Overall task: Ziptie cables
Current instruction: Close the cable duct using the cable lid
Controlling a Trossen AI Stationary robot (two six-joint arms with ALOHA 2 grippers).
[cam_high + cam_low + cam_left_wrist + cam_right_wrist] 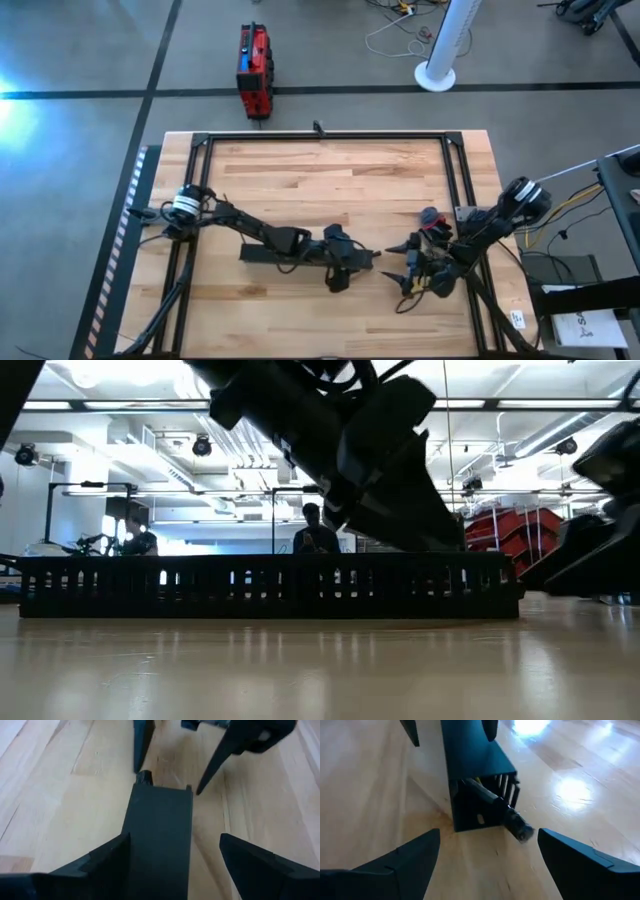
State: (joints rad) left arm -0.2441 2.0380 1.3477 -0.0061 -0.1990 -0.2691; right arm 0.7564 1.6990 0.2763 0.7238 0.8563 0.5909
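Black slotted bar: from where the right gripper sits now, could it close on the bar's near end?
Probably yes. The right gripper is open and faces the black slotted bar end-on, with only bare table between. A dark rod sticks out of that end.

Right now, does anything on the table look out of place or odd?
Yes: a dark cable-like end pokes out of the open end of the long black slotted bar lying on the wooden table, between both open grippers.

cables mostly hidden inside slotted bar; tip blurred.
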